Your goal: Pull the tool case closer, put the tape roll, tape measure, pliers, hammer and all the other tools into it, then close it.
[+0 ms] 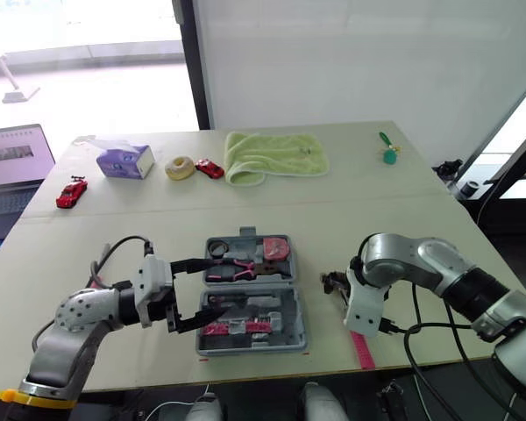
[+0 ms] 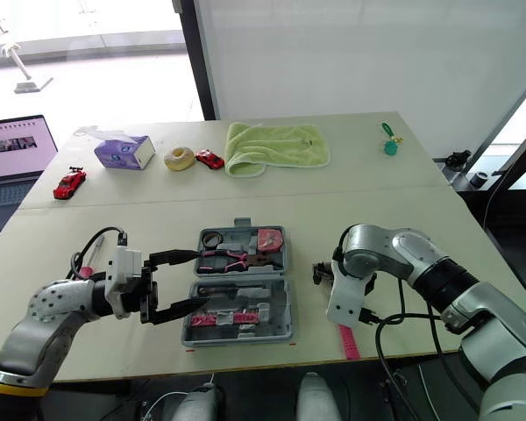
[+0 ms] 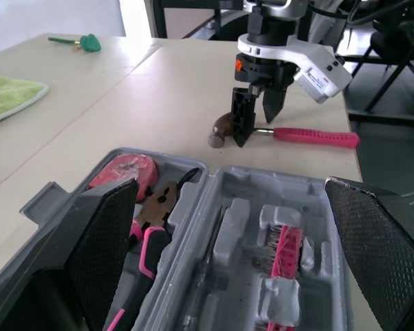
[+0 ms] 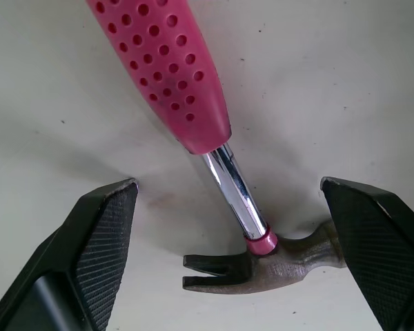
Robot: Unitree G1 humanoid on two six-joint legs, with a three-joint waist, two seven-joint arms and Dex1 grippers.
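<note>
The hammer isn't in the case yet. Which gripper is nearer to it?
Right. The right gripper hangs open over the hammer, straddling its neck; the left gripper is open at the tool case.

Hammer [image 1: 360, 349]: head and shaft mostly hidden under right tool [image 1: 335, 285]. Tool case [image 1: 254, 348]: left side partly covered by left tool [image 1: 212, 287]. Small pink pieces [image 1: 237, 329] in near half too small to identify. Laptop [image 1: 13, 167] cut by left edge.

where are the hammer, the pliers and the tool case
hammer [image 4: 167, 76], right wrist view, on the pink handle
pliers [image 3: 162, 202], left wrist view, on the brown head
tool case [image 1: 250, 347], left eye view, on the near rim
</note>
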